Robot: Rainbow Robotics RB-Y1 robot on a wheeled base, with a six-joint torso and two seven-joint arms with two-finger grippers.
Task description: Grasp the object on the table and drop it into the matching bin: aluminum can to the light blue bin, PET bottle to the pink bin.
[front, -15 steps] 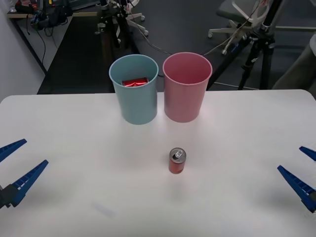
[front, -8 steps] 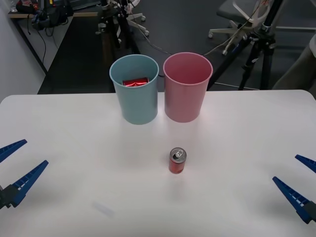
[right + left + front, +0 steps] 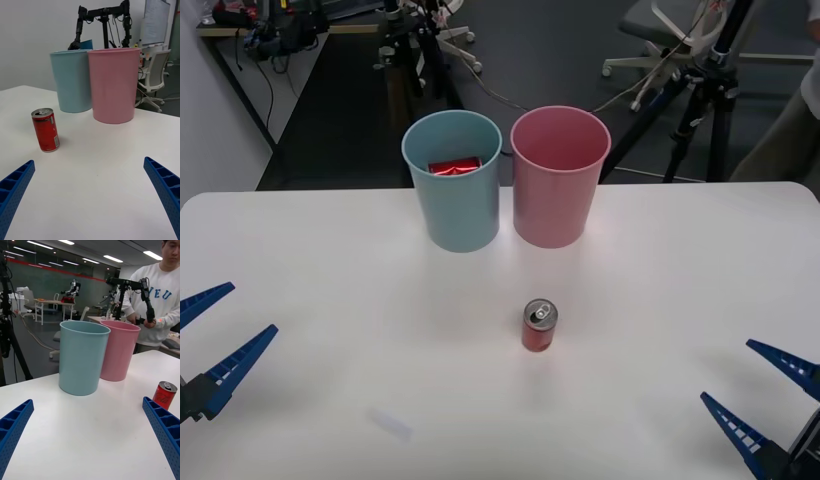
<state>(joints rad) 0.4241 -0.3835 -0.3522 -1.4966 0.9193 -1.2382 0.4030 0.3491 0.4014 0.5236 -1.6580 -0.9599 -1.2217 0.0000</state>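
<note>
Standing upright on table [image 3: 300, 250]: aluminum can [image 3: 539, 326] | likely light, rigid, slick, tippy | grip mid-body | right gripper [image 3: 760, 400] fingers apart, nearer | left gripper [image 3: 215, 335] apart, idle

The left tool [image 3: 208, 337] hangs high at the near left edge of the table [image 3: 310, 290], its two blue ribbed fingers spread wide and holding nothing. The right tool [image 3: 762, 388] sits at the near right corner, fingers likewise parted and empty, pointing inward.
</note>
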